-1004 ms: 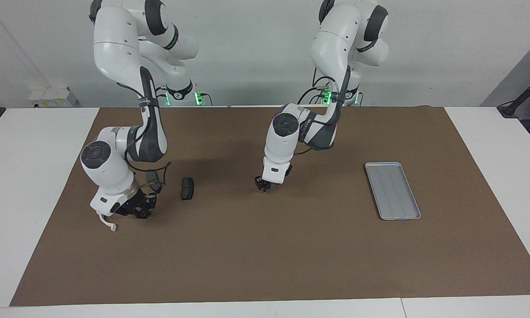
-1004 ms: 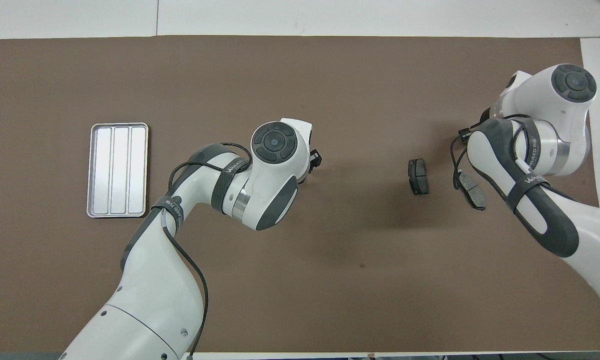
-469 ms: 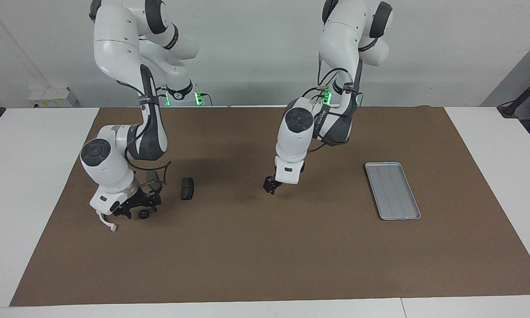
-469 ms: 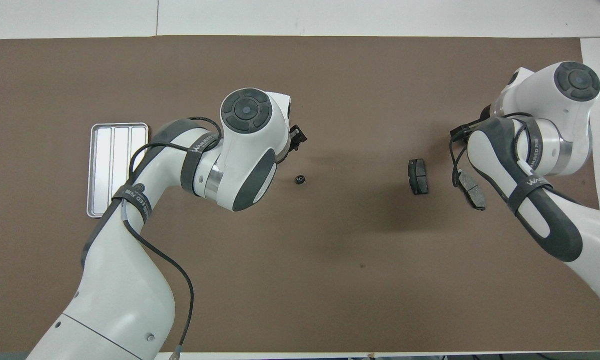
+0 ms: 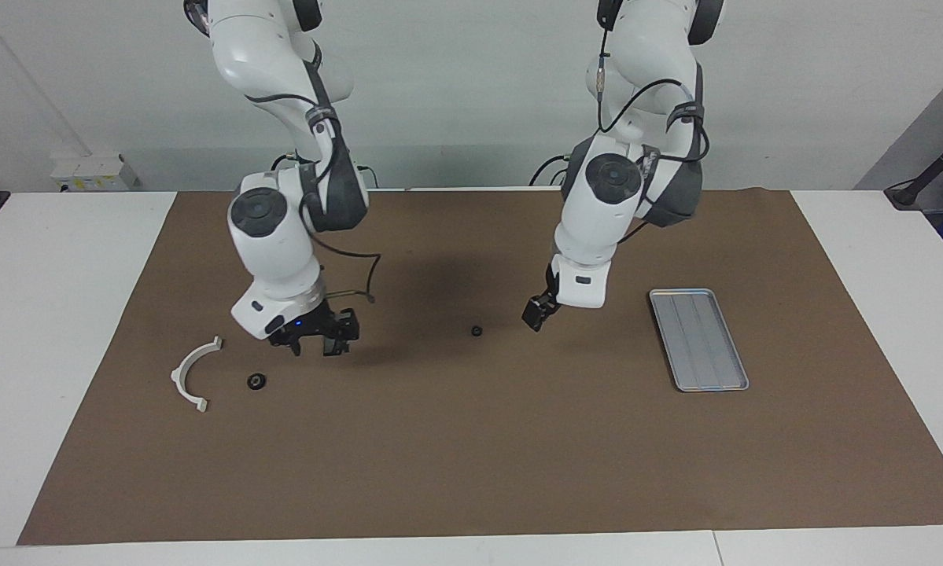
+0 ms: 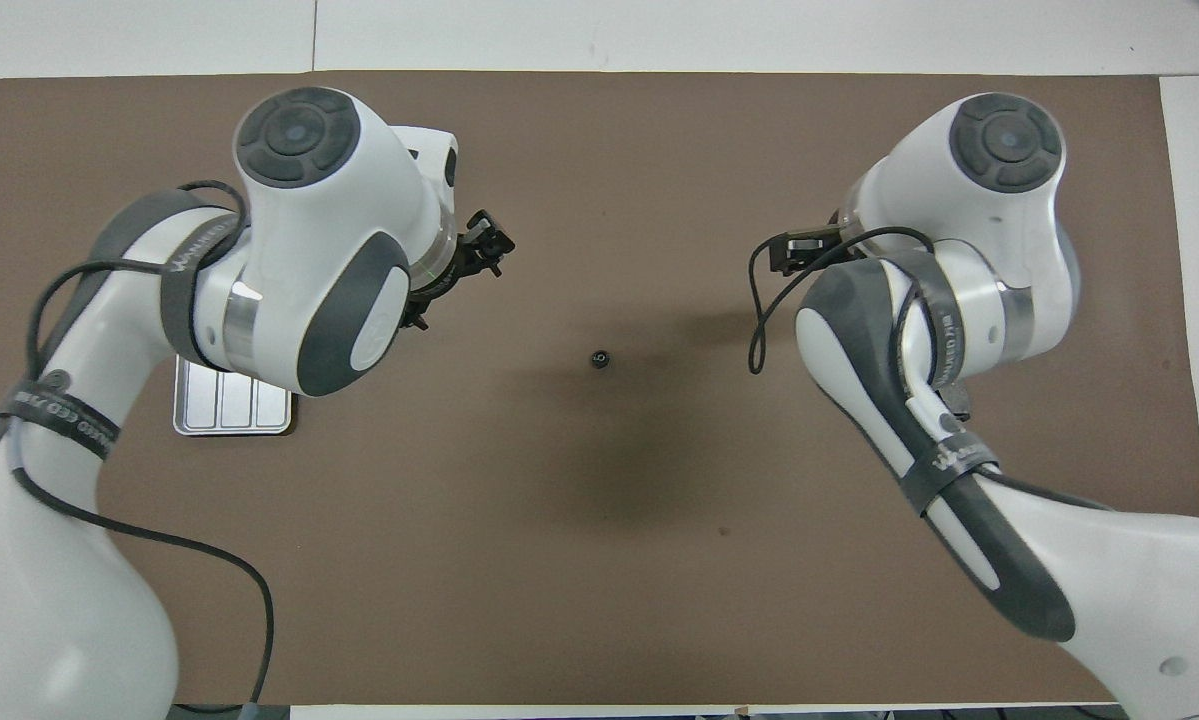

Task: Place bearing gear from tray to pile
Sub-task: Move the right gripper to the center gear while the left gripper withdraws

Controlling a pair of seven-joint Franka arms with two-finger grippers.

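Note:
The silver tray lies empty toward the left arm's end; in the overhead view only its near end shows under the left arm. One small black bearing gear lies alone on the middle of the mat. A second gear lies beside the white half-ring bracket of the pile. The right arm hides the brake pads. My left gripper is open and empty, raised between the middle gear and the tray. My right gripper is open and empty, raised beside the pile.
A brown mat covers most of the white table. Both arms' elbows hang high over the mat and cover much of it in the overhead view.
Both arms have risen. The left gripper let a gear go on the middle of the mat and drew toward the tray. The right gripper left a gear by the bracket and moved toward the middle.

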